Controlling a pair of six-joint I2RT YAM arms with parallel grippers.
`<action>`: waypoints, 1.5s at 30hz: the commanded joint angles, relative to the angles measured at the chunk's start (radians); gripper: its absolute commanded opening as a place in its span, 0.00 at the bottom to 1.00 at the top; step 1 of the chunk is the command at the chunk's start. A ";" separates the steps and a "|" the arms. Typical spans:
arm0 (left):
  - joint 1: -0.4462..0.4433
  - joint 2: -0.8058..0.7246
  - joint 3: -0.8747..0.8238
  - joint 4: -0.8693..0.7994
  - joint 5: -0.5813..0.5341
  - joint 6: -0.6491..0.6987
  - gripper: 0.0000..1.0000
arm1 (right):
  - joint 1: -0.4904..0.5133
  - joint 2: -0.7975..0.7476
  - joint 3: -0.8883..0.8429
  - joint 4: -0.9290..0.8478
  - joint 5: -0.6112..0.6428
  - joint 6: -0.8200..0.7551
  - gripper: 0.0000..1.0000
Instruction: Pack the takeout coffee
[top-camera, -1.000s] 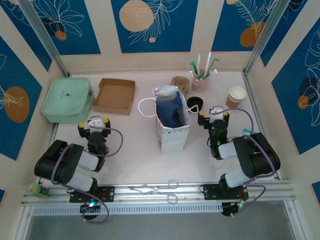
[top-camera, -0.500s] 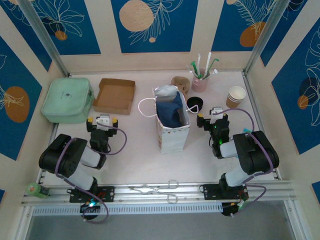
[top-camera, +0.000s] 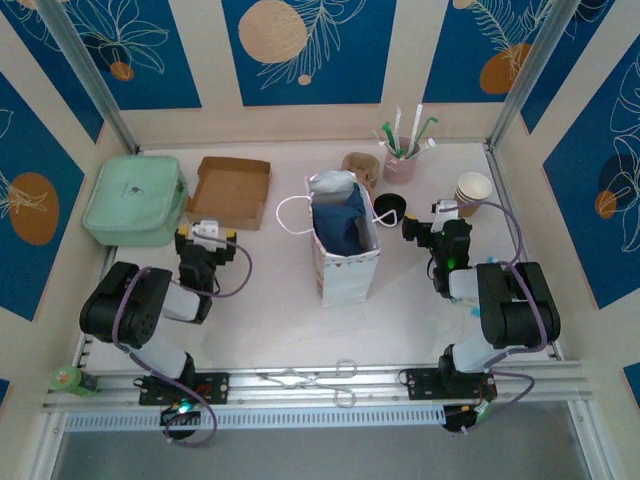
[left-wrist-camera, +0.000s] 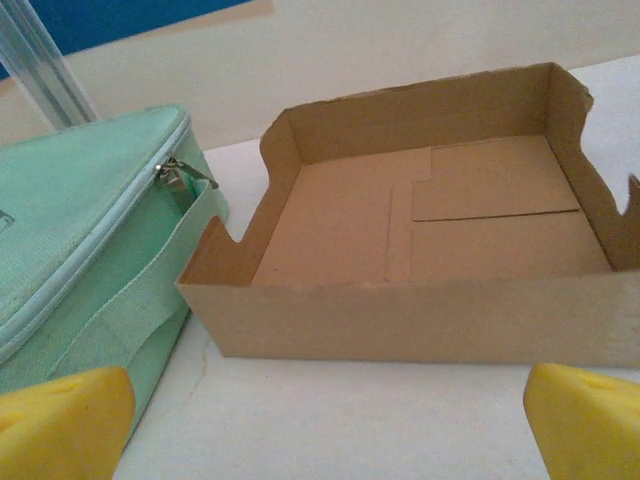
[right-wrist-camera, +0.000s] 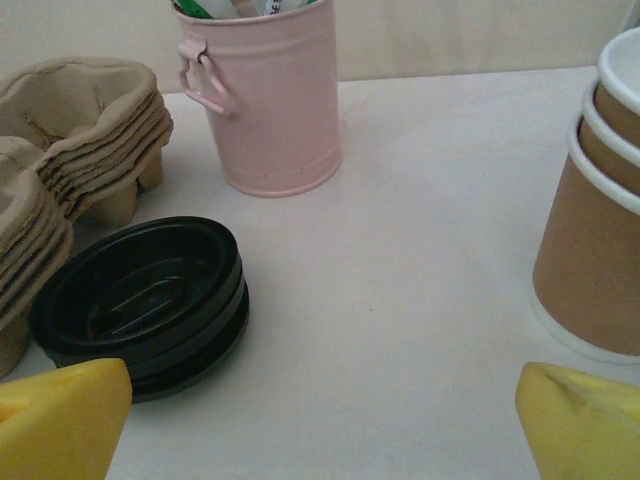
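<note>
At the left of the bench (top-camera: 270, 300), my left pincer (top-camera: 207, 238) stands with its jaws wide apart and nothing between them. It faces the open cardboard tray (left-wrist-camera: 430, 230), and the mint-green zip bag (left-wrist-camera: 90, 230) sits just beside that. I judge neither is needed for this job. The only risk on this side is that a careless reach would shove the light tray backwards.

In the middle, the white paper bag (top-camera: 343, 240) stands upright with its mouth open and something dark blue inside. It looks tall and light, so I think a knock from either arm could topple it.

Further right, the stack of black lids (right-wrist-camera: 140, 300) lies just beside the moulded-pulp carriers (right-wrist-camera: 70, 130), with the pink pail (right-wrist-camera: 265, 95) of straws close behind. My right pincer (top-camera: 437, 222) is also fully spread and empty, and it looks between the lids and the kraft-brown cups (right-wrist-camera: 600, 230).

The cups worry me most. They have white rims and are nested upright near the right rear corner of the bench, well apart from the bag. None has a lid on. A grip there could lift several cups at once, tip the stack or crush the thin paper wall. The nested lids could come up together in the same way.
</note>
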 joint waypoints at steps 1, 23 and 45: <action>0.048 -0.027 0.066 -0.169 0.067 -0.059 0.99 | 0.003 -0.015 0.004 -0.054 -0.052 0.023 0.99; 0.105 -0.037 0.048 -0.164 0.101 -0.125 1.00 | 0.038 -0.014 -0.001 -0.038 0.129 0.054 0.99; 0.101 -0.038 0.082 -0.225 0.127 -0.108 1.00 | 0.031 -0.017 -0.013 -0.022 0.106 0.053 0.99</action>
